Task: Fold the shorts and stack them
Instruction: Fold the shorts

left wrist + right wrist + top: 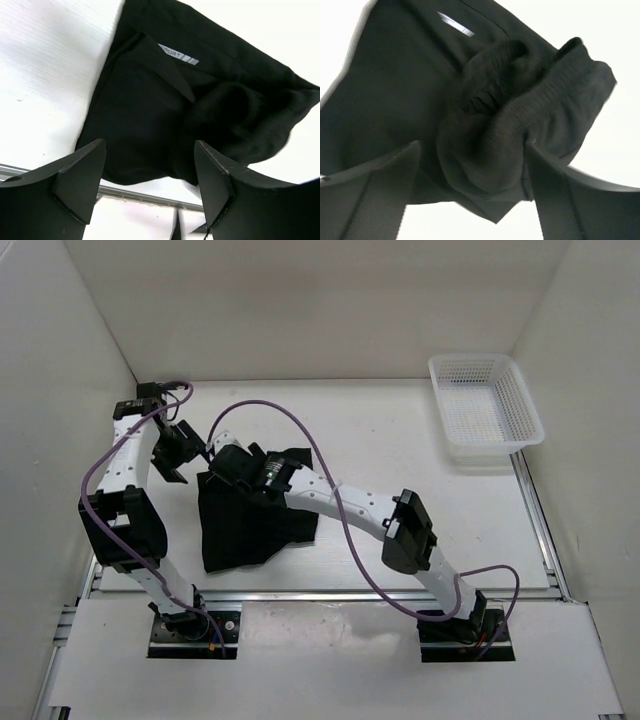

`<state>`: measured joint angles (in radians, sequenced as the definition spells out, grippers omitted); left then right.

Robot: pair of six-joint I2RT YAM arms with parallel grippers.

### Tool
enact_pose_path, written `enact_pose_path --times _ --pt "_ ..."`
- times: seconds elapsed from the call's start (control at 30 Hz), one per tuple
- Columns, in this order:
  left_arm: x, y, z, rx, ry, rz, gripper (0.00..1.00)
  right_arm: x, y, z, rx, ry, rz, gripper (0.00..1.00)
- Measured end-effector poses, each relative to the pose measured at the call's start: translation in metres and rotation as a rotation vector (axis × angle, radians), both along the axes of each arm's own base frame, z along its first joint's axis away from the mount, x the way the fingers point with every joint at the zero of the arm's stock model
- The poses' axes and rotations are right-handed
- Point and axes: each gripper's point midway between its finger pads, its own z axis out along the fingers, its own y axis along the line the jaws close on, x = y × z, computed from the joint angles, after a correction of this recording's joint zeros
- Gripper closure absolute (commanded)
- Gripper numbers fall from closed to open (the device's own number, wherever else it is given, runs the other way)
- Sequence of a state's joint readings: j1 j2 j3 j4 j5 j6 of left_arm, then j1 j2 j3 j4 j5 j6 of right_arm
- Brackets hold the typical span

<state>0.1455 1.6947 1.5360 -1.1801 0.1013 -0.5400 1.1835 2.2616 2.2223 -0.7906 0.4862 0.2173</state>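
The black shorts (pixel 250 525) lie crumpled on the white table, left of centre. My left gripper (pixel 197 455) is open and empty, hovering just off their far left corner; in its wrist view (pixel 150 165) the shorts (pixel 145 100) and their white tag (pixel 178 56) lie beyond the fingertips. My right gripper (pixel 226 466) is over the far edge of the shorts. In its wrist view (pixel 472 165) the jaws stand wide apart with a bunched roll of ribbed waistband (pixel 490 115) between them. The tag (pixel 456 25) shows there too.
A white mesh basket (pixel 470 362) stands at the far right of the table. White walls close in the left, back and right. An aluminium rail (pixel 330 595) runs along the table's near edge.
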Motion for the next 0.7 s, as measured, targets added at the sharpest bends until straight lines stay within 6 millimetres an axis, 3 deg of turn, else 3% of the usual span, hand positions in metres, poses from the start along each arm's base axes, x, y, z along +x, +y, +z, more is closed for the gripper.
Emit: enact_pose_path --times 0.07,0.17,0.23,0.33,0.4,0.47,0.53,0.63,0.7 --pt "0.000 0.003 -0.001 0.003 -0.002 0.002 0.18 -0.007 0.008 0.009 0.056 -0.002 0.040 0.00" --pt "-0.002 0.006 -0.007 0.008 0.005 -0.006 0.18 -0.013 -0.020 0.021 0.116 0.029 0.035 0.00" --pt "-0.006 0.003 -0.018 0.011 0.020 -0.031 0.18 -0.007 -0.063 0.031 0.149 0.054 -0.024 0.02" --pt "-0.020 -0.015 -0.040 -0.012 0.066 -0.102 0.14 0.023 -0.132 0.052 0.245 0.064 -0.182 0.02" --pt "-0.031 -0.035 -0.054 -0.043 0.100 -0.169 0.04 0.042 -0.175 0.052 0.290 0.073 -0.296 0.02" --pt "-0.038 -0.058 -0.060 -0.066 0.116 -0.253 0.01 0.053 -0.211 0.037 0.302 0.113 -0.394 0.02" --pt "-0.037 -0.077 -0.062 -0.075 0.111 -0.323 0.01 0.053 -0.234 0.013 0.284 0.173 -0.456 0.02" --pt "-0.032 -0.097 -0.074 -0.074 0.120 -0.405 0.01 0.040 -0.252 -0.021 0.242 0.267 -0.503 0.02" --pt "-0.029 -0.099 -0.085 -0.066 0.138 -0.427 0.01 0.031 -0.256 -0.031 0.228 0.305 -0.510 0.02"
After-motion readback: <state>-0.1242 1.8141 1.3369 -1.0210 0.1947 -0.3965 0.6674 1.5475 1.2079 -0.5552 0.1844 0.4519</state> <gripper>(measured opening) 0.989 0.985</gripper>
